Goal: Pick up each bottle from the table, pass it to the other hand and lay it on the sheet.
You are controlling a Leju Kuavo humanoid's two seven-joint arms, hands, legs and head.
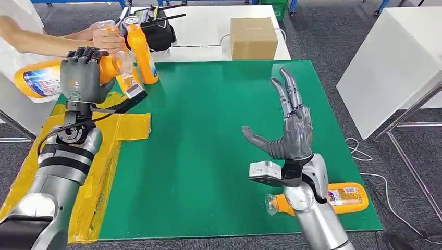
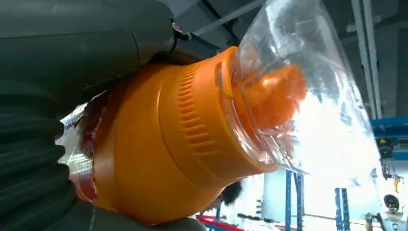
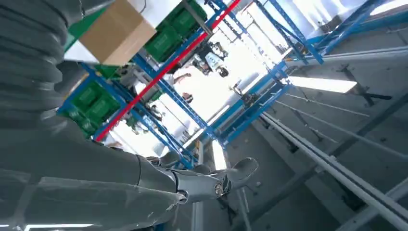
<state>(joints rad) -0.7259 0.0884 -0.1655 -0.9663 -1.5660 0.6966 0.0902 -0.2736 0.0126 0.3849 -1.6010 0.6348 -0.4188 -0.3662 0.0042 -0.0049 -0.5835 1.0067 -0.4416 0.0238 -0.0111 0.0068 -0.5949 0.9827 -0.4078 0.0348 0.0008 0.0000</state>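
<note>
Bottle in left hand, release onto sheet pending

Item 1. Left hand (image 1: 81,73): my fingers are wrapped round an orange bottle (image 1: 112,65) with a clear cap, raised above the far left corner of the green mat (image 1: 208,146). The left wrist view confirms the grasp: orange shoulder and ribbed collar pressed against my palm, clear cap pointing away. A person's hand (image 1: 107,39) holds a different orange bottle, upright just beyond the cap of mine.

Item 2. Right hand (image 1: 292,130): fingers spread and straight, holding nothing, palm facing away from me over the right part of the mat, well apart from the left.

Item 3. Yellow sheet (image 1: 120,127): lies along the left edge of the mat, beneath my left forearm.

Item 4. Further stock: a second orange bottle (image 1: 142,49) upright at the mat's far edge, just beside the held one; a third (image 1: 341,198) lying on its side at the near right edge, partly behind my right wrist; a fourth bottle (image 1: 39,78) upright in the person's hand.

Handling note. To do this step well, I should keep my grip firm until the person's hand is clear, lower the bottle on its side onto bare sheet, then loosen my fingers slowly so it does not roll.
</note>
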